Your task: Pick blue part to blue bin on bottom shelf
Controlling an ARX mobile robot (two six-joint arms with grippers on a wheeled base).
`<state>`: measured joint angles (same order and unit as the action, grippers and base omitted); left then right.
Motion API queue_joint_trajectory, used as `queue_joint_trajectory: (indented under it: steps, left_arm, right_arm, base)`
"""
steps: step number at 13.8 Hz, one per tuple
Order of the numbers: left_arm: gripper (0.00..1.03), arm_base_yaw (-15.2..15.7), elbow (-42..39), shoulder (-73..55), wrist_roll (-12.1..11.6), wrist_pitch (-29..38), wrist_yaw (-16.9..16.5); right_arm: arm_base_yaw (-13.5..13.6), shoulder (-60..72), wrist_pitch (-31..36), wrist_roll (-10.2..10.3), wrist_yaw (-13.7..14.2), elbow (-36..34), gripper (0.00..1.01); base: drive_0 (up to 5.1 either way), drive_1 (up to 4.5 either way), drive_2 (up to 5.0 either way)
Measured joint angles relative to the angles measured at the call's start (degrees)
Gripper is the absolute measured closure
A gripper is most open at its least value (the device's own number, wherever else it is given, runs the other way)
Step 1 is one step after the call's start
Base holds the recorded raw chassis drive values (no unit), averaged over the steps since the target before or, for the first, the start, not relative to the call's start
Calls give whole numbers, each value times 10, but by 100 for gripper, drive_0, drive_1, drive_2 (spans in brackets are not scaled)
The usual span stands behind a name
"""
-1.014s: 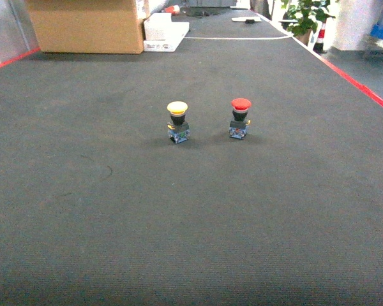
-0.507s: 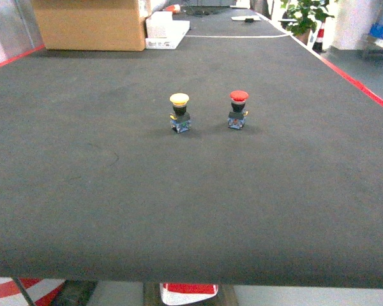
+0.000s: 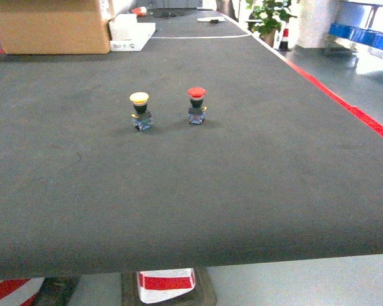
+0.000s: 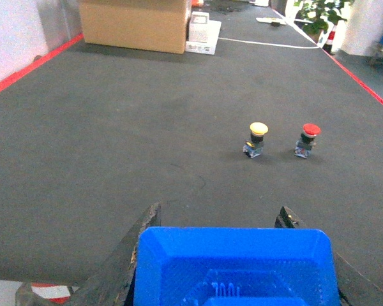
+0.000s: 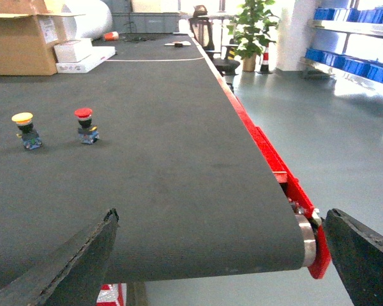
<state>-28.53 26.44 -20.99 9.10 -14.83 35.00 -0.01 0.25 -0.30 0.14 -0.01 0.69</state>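
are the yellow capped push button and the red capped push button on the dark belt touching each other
Apart. The head view shows a clear strip of dark belt between the yellow-capped push button and the red-capped push button.

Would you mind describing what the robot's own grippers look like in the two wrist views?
Left gripper: two dark, matte fingers with rough, worn edges, tapering to blunt tips. Right gripper: similar black wedge-shaped fingers, the surface coarse and chipped along the rim. No cables, markings or arm links show.
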Motion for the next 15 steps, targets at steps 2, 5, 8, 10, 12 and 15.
queue_joint_trajectory:
  steps: [2,5,8,10,12,15]
  left_arm:
    - [59,0,0,0,0,0,0]
    - [59,0,0,0,0,0,0]
    - [59,0,0,0,0,0,0]
    - [59,0,0,0,0,0,0]
    - [59,0,0,0,0,0,0]
    - [59,0,0,0,0,0,0]
  right_arm:
    - [0,0,0,0,0,0,3]
    - [0,0,0,0,0,0,3]
    - [0,0,0,0,0,0,3]
    - [0,0,0,0,0,0,3]
    - [0,0,0,0,0,0,3]
    - [0,0,0,0,0,0,3]
  base:
    - [0,0,0]
    - [0,0,0]
    - [-104,-104,-104]
    - [-156,-156,-156]
    - [-156,-156,-156]
    - [-157,-157,-157]
